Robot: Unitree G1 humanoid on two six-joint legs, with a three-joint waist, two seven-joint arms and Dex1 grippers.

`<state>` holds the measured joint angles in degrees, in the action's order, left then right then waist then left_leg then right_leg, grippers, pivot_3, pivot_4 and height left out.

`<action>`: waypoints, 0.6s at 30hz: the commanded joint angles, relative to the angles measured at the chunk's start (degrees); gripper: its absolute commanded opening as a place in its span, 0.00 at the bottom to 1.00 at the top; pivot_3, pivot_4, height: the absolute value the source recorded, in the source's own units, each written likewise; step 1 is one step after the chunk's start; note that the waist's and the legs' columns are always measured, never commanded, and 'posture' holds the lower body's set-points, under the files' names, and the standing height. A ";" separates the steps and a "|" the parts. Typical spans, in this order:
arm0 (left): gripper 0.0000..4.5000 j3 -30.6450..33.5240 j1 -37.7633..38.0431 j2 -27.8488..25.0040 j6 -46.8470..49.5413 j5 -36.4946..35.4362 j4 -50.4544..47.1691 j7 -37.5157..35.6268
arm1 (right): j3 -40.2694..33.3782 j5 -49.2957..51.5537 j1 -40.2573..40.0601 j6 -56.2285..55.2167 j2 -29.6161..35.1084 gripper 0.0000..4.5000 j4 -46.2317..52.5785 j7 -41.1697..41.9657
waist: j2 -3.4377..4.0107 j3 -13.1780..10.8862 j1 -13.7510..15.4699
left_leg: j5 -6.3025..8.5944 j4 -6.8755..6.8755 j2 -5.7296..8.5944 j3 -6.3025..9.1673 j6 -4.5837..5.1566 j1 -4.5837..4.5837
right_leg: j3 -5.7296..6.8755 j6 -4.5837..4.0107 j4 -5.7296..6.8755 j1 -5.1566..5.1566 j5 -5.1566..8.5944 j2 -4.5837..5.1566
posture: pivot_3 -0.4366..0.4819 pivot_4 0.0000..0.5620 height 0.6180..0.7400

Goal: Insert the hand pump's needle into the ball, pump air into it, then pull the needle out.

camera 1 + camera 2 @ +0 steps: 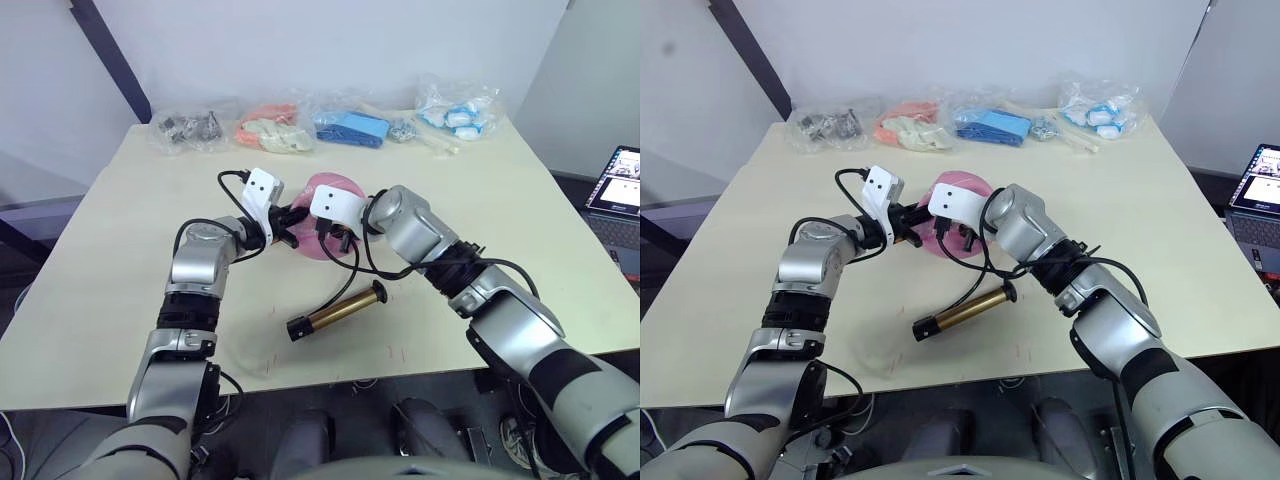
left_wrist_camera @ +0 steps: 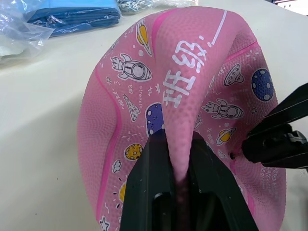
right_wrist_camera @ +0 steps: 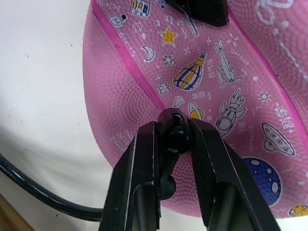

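While two tools grip, one ball (image 2: pixel 192 96), one hand pump (image 1: pixel 335 312)

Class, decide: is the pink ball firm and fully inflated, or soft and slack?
Soft and slack. The ball buckles into a raised fold where the left pincer pinches its skin, and its surface looks creased, not round.

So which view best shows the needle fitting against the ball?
The right wrist view: the right gripper clamps the needle's black fitting right at the ball. The left wrist view catches the fitting at its edge; the eye views hide it behind the grippers.
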<state>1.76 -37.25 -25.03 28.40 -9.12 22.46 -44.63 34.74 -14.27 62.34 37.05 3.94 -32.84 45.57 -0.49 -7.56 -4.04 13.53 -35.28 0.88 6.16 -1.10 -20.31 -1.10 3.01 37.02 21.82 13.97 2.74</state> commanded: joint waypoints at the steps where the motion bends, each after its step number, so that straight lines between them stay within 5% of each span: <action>1: 0.00 -4.70 3.57 1.56 4.71 0.54 3.02 -2.08 | 1.18 -0.83 -1.43 -1.70 -2.57 0.12 -6.64 -0.29 | -0.03 0.03 -0.04 | 0.00 0.09 -0.01 0.00 0.00 0.16 | -0.01 0.00 -0.03 -0.09 0.01 0.00 | 0.48 0.27 1.00; 18: 0.00 -4.68 3.76 1.21 5.20 0.45 2.96 -1.69 | 0.45 -6.67 -0.51 -9.44 -7.30 0.12 -21.06 -1.50 | -0.07 0.97 -0.82 | 0.02 0.38 -0.08 0.23 -0.02 0.56 | -0.18 0.10 -0.06 -0.27 0.10 -0.10 | 0.48 0.27 1.00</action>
<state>1.78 -36.61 -25.55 29.49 -9.03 23.07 -43.85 32.76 -19.46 65.43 27.17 -2.21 -47.99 44.40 -0.56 -6.59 -4.85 13.55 -34.90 0.80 6.40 -1.12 -19.75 -1.27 3.11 36.96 21.56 14.07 2.65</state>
